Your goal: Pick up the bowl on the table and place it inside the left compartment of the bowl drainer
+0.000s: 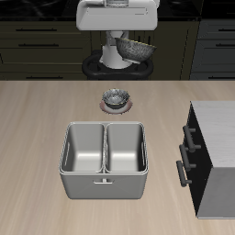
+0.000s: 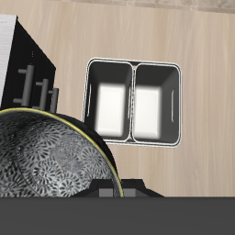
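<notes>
White arm (image 1: 115,16), dark round base (image 1: 117,66).

The arm was raised high at the back of the table, its white body folded close above its base. The gripper (image 1: 134,46) hung below it, well above the tabletop, closed on the rim of the bowl (image 1: 136,44), which it carried tilted. Its fingers were largely hidden behind the bowl in the exterior view.

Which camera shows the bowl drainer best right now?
The exterior view: the bowl drainer shows whole there, with both basins, the rim and the small front handle, and nothing in front of it. The wrist view also shows both basins, but the bowl in the gripper crowds the picture beside the drainer.
</notes>
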Robot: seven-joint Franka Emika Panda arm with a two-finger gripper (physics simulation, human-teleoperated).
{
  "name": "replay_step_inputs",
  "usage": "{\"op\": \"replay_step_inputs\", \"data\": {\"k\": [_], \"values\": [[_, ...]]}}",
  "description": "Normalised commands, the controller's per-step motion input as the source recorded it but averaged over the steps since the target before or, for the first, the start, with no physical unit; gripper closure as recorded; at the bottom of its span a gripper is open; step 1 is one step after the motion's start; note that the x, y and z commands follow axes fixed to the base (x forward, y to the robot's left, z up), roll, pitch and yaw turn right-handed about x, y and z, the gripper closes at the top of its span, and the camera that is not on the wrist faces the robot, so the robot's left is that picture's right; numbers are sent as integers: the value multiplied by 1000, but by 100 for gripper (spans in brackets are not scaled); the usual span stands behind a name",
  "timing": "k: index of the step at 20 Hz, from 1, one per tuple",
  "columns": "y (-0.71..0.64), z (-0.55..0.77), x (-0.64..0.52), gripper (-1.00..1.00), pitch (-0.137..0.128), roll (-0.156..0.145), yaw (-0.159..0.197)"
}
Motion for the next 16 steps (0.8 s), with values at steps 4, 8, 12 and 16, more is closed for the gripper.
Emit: {"op": "replay_step_inputs", "data": {"k": [4, 8, 12, 16], "values": [[-92, -57, 162, 100, -34, 6, 21], [-87, -16, 154, 100, -36, 7, -12], [-100, -152, 174, 100, 6, -19, -16], [-4, -210, 143, 100, 2, 14, -19]]}}
